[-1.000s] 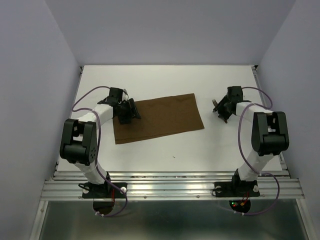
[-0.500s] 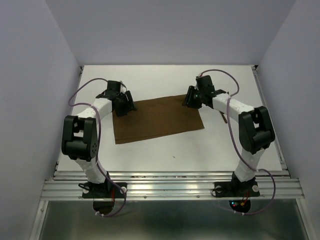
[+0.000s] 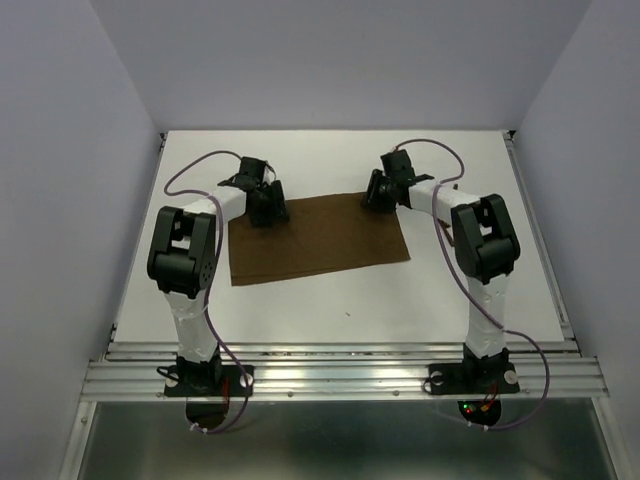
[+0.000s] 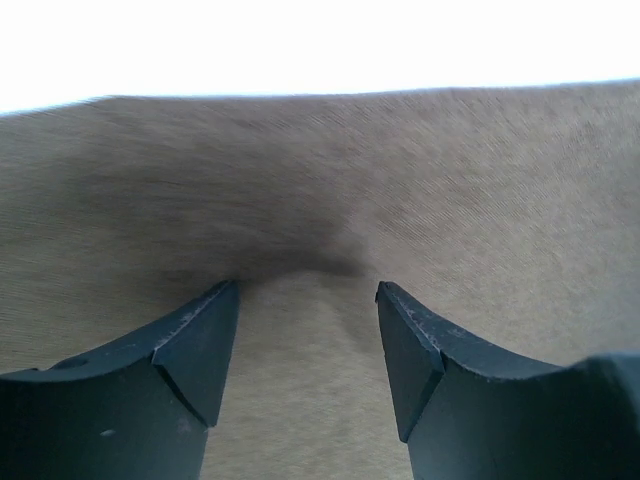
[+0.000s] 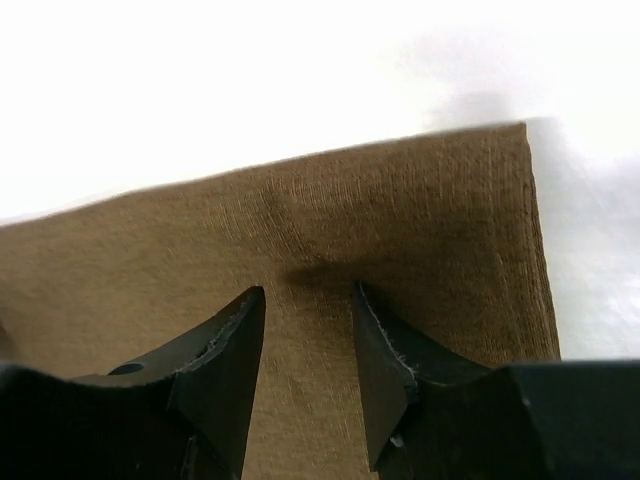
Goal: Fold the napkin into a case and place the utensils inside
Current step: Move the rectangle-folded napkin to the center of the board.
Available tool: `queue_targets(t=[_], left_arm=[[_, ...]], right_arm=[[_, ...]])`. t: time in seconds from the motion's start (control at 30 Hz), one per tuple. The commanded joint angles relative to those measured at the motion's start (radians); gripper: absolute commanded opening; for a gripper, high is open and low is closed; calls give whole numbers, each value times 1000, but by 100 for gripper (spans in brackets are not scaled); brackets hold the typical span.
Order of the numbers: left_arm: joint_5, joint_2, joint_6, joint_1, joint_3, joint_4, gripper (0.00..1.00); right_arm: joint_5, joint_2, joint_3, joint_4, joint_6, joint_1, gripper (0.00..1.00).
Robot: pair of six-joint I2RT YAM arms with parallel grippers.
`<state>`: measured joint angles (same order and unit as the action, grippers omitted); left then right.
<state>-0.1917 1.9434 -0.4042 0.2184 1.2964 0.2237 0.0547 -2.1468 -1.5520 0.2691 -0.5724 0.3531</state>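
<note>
The napkin (image 3: 318, 238) lies flat on the white table as a dark brown rectangle, tilted a little. My left gripper (image 3: 268, 204) is open at its far left edge, with both fingertips down on the cloth (image 4: 320, 180) and the gripper (image 4: 307, 292) astride a small dark crease. My right gripper (image 3: 375, 194) is open at the far right corner, its tips (image 5: 308, 296) on the cloth (image 5: 400, 200) just inside the far edge. The fork and spoon show only partly, beneath the right arm on the table's right side. There is no folded case.
The white table (image 3: 330, 300) runs to purple walls at the back and sides. A metal rail (image 3: 340, 375) crosses the near edge by the arm bases. The right arm's upper link (image 3: 482, 240) stands over the table's right side.
My right gripper has swung left from the table's right side to the napkin's far right corner. My left gripper has moved from the napkin's left edge to its far left edge.
</note>
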Motion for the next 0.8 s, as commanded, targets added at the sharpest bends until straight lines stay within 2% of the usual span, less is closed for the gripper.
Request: queue_targets(t=[0.0, 0.1, 0.37, 0.5, 0.63, 0.77], left_arm=[[-25, -12, 21, 61, 1, 19, 68], [-43, -61, 30, 99, -34, 20, 69], [4, -191, 51, 101, -58, 91, 71], [43, -326, 13, 50, -127, 158, 71], [133, -481, -33, -40, -256, 236, 62], [166, -540, -70, -112, -342, 287, 56]], right_arm=[[-116, 91, 145, 42, -14, 0, 47], [-159, 206, 290, 50, -17, 0, 47], [-190, 372, 369, 56, -14, 0, 50], [-179, 445, 377, 18, -4, 0, 53], [-147, 461, 362, 24, 17, 0, 57], [-110, 459, 357, 47, 13, 0, 61]])
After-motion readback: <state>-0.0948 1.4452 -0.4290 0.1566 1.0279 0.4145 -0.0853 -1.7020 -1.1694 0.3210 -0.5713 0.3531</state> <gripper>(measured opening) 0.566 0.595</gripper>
